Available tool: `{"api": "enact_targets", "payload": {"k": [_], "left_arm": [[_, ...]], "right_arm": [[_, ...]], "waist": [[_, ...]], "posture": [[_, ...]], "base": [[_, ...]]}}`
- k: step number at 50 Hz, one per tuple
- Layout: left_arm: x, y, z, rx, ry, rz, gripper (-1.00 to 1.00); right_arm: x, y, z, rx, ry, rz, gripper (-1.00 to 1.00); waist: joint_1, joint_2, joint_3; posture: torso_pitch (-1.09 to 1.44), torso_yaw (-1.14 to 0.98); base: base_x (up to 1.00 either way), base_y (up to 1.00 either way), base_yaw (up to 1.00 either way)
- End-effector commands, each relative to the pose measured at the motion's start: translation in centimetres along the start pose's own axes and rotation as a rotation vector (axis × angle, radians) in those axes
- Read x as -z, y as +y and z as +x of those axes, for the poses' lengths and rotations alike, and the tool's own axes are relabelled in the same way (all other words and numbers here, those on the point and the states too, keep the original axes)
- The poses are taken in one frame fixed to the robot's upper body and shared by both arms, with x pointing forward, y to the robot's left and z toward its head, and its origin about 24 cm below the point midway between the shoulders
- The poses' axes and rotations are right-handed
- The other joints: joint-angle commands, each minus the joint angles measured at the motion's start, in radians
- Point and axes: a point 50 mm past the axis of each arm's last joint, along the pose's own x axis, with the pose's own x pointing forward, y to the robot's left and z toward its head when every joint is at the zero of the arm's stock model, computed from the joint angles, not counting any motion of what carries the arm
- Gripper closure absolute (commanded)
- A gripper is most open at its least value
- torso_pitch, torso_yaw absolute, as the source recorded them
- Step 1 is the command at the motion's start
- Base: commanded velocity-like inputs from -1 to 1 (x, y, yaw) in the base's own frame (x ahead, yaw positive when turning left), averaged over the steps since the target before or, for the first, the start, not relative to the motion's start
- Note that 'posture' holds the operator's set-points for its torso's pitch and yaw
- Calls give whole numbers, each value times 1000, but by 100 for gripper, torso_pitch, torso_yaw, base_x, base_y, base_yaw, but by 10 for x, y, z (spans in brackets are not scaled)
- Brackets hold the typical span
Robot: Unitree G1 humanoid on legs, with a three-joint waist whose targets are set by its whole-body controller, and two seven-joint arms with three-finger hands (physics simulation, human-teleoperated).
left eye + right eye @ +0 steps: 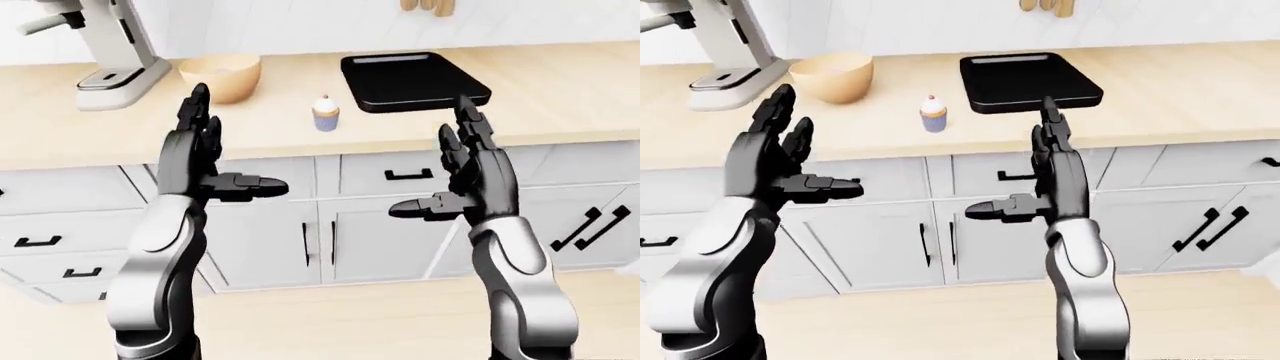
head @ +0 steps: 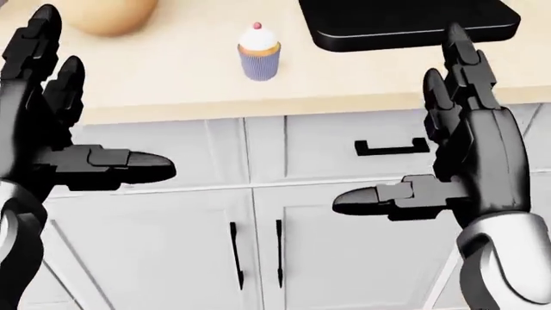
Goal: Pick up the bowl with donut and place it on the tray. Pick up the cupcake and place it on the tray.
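A tan bowl (image 1: 220, 76) stands on the wooden counter, left of a cupcake (image 1: 325, 114) with white icing and a blue wrapper; the bowl's inside is hidden. The black tray (image 1: 412, 81) lies to the right of the cupcake, near the counter's edge. My left hand (image 1: 215, 154) and right hand (image 1: 455, 176) are both raised before the cabinets, below the counter top, fingers spread open and empty. In the head view the cupcake (image 2: 258, 51) sits between the two hands, above them.
A white stand mixer (image 1: 110, 45) stands at the counter's left end beside the bowl. Grey cabinet doors and drawers (image 1: 320, 240) with black handles run under the counter. Wooden utensils (image 1: 425, 6) hang at the top.
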Motion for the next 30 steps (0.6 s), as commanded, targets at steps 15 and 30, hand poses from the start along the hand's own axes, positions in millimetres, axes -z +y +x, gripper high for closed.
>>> {"api": "enact_targets", "payload": {"k": [15,30], "left_arm": [[-23,-3,-7,9,-83,8,-100],[-19,-6,-5,16,-79,15,-100]], "right_arm": [[-16,-2,-3,5,-99,-2,-100],[-19,-2,-5,10,-120,21,-100]], "waist": [[-39,-30,-27],[-29,35,-32]], "posture": [[0,0],[0,0]], "base": [[-2,65,0],[-4,56,0]]}}
